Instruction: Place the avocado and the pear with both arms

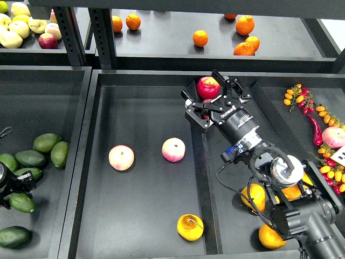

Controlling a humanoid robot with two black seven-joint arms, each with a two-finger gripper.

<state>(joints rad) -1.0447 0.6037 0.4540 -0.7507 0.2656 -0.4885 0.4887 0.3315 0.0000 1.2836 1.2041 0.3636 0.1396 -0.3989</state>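
Release stage: right gripper spread wide around a red apple, left gripper unreadable among the avocado pile, pear lying untouched, needing a reach.

Two pink-yellow peaches lie apart in the middle black tray, oranges are scattered on the back shelf, and apples sit far left.
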